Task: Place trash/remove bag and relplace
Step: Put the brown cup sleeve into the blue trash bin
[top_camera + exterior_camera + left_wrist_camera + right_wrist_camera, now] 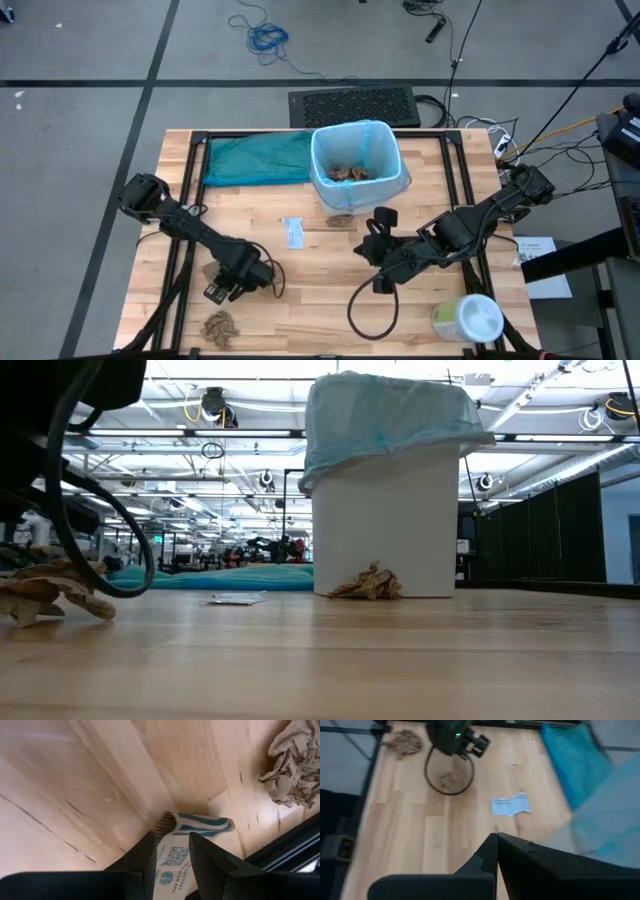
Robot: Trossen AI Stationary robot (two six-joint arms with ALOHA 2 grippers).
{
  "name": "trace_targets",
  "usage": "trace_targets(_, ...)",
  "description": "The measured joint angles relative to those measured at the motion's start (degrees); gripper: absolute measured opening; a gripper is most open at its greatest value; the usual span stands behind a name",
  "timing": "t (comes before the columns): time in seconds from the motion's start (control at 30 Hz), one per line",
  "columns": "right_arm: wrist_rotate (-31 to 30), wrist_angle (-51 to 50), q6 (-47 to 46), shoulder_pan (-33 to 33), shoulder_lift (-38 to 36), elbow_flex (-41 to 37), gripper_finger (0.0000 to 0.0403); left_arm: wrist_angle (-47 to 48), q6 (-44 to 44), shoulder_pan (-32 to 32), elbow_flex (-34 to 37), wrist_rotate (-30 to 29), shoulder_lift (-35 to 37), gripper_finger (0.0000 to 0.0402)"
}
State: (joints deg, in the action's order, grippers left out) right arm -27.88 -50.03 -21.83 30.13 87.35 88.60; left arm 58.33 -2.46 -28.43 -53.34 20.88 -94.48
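"Holding anything, is the left gripper (226, 290)?"

"No, it is part open over a printed cardboard sleeve (172, 862), low over the table (300, 300). A brown wad (220, 326) is lying just beside it, towards the table's near edge."

"And the right gripper (496, 839)?"

"It is hovering with its fingers pressed together, carrying nothing. A white scrap (294, 233) is lying ahead of it, between the two grippers."

"Where is the bag (380, 130) sitting?"

"It is lining the bin (325, 188), folded over the rim, just beyond the right gripper and well away from the left. More wads (348, 173) are lying inside, and one wad (340, 219) is resting against the bin's foot."
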Motion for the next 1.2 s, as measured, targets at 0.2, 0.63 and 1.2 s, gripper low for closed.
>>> trace_targets(0.2,1.3,1.2,0.4,0.0,0.0,0.0,0.0,-1.1,0.0,-0.1,0.0,1.9,0.0,0.011)
trace_targets(0.63,2.6,1.3,0.0,0.0,0.0,0.0,0.0,-1.7,0.2,-0.2,1.5,3.1,0.0,0.011)
trace_targets(1.2,2.5,1.3,0.0,0.0,0.0,0.0,0.0,-9.3,7.2,-4.5,6.9,6.1,0.0,0.011)
